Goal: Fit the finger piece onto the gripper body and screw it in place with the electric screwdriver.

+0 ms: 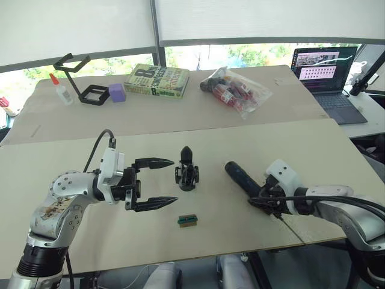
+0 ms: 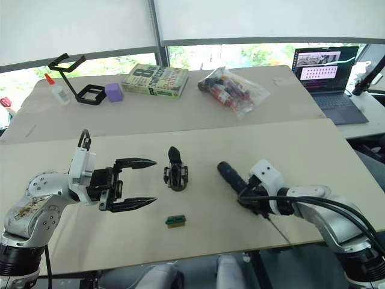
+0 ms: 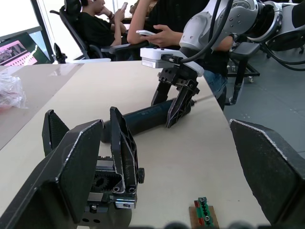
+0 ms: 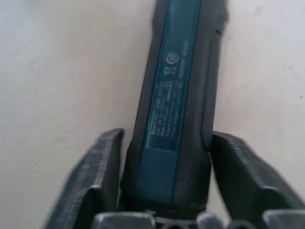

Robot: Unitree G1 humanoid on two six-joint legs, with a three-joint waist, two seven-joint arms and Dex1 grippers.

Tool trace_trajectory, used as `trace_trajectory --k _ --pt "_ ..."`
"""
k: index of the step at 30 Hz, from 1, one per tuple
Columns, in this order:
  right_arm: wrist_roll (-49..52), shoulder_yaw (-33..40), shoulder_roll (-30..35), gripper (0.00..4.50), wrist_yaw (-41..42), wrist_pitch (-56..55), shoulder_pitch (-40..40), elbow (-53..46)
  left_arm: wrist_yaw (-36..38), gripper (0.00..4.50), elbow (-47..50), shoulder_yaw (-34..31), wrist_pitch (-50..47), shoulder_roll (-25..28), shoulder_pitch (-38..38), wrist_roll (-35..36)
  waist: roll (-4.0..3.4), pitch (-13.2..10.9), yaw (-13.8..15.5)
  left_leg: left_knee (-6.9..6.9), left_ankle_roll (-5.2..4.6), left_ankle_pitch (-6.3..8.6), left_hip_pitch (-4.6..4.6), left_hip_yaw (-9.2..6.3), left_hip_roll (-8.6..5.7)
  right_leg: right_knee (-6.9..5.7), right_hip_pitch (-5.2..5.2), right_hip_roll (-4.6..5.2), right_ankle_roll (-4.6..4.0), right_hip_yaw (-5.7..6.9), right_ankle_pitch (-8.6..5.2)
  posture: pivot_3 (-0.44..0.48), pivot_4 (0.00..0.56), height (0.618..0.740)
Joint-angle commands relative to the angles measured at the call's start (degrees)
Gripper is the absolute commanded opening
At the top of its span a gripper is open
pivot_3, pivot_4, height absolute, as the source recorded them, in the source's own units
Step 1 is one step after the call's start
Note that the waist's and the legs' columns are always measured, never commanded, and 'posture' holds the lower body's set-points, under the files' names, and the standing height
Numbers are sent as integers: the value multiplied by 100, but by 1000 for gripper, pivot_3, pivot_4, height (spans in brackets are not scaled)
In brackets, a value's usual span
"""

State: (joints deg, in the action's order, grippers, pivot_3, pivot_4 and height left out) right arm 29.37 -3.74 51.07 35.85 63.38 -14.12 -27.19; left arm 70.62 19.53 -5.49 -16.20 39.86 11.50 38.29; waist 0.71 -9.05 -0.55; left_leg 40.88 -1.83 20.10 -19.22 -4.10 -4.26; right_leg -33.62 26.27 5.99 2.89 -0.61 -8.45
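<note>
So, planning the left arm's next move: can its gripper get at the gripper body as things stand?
Probably yes. The left gripper is open and points toward the gripper body, with bare table between them. The green-and-red block lies off that line.

Frame centre: gripper body (image 2: 175,173) upright on table (image 2: 180,114). Left gripper (image 2: 135,183) spread wide beside it. Right gripper (image 2: 249,201) at electric screwdriver (image 2: 231,176). Green-and-red block (image 2: 175,221) below.
</note>
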Motion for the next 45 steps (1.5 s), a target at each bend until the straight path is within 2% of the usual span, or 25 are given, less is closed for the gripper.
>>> trace_trajectory --k 1,3,7,12,20,24,32,35,40,43,45 --pt "-46 9 294 4461 269 -72 -299 -64 -7 4500 155 -18 93 33 141 -6 0 0 -2 0 0 0 0 0 0 0 0 0 0 0 0 0 150 740" --pt "274 67 430 4461 453 497 -633 -125 -17 4500 180 -25 77 44 129 6 0 0 -6 1 0 0 -1 0 0 2 1 -1 0 1 0 0 150 740" --pt "545 -568 1016 4461 522 2018 -1462 -486 -15 4500 265 -18 72 68 31 12 0 0 -5 0 0 0 -5 1 5 10 5 -3 0 1 0 0 150 740" --pt "774 -1508 1305 4461 840 2781 -2549 -371 -68 4500 330 22 290 18 -196 -179 0 0 -4 -3 -2 1 -8 2 10 31 3 -9 0 5 1 0 150 740" --pt "383 -2721 988 4461 818 2688 -3426 411 -105 4500 669 81 320 49 -636 -167 0 0 -2 -5 -5 4 -13 4 8 46 6 -6 7 7 6 0 150 740" --pt "299 -3460 1027 4461 1133 2464 -3716 491 -85 4500 767 16 321 128 -760 -138 0 0 4 -5 -5 4 -16 5 8 46 10 -4 7 9 6 0 150 740" --pt "-158 -3841 865 4461 1201 2064 -3734 1059 -137 4500 992 -78 306 192 -1056 -90 7 5 -8 -1 -5 4 -9 6 8 46 1 -3 9 10 8 0 150 740" --pt "-240 -3834 856 3658 1182 2083 -3629 1078 -177 4500 1009 -94 304 191 -1080 -104 9 6 -7 1 -4 3 -6 6 9 46 -3 -4 5 11 19 0 150 740" --pt "-362 -3599 932 1966 1232 1988 -3484 1111 -151 4500 955 -119 327 206 -1073 -124 9 6 17 0 -1 1 -4 6 10 44 -5 -7 2 13 28 0 150 740" --pt "-354 -3118 1003 1935 1185 2000 -3309 1116 -82 4500 862 -161 358 233 -1043 -130 10 6 20 2 -1 1 -6 6 10 46 -5 -7 2 11 28 0 150 740" --pt "-224 -2485 1130 1935 1221 1999 -3095 1044 -33 4500 789 -195 364 262 -996 -127 10 6 39 2 -2 1 -8 8 8 47 -3 -5 3 10 29 0 150 740"
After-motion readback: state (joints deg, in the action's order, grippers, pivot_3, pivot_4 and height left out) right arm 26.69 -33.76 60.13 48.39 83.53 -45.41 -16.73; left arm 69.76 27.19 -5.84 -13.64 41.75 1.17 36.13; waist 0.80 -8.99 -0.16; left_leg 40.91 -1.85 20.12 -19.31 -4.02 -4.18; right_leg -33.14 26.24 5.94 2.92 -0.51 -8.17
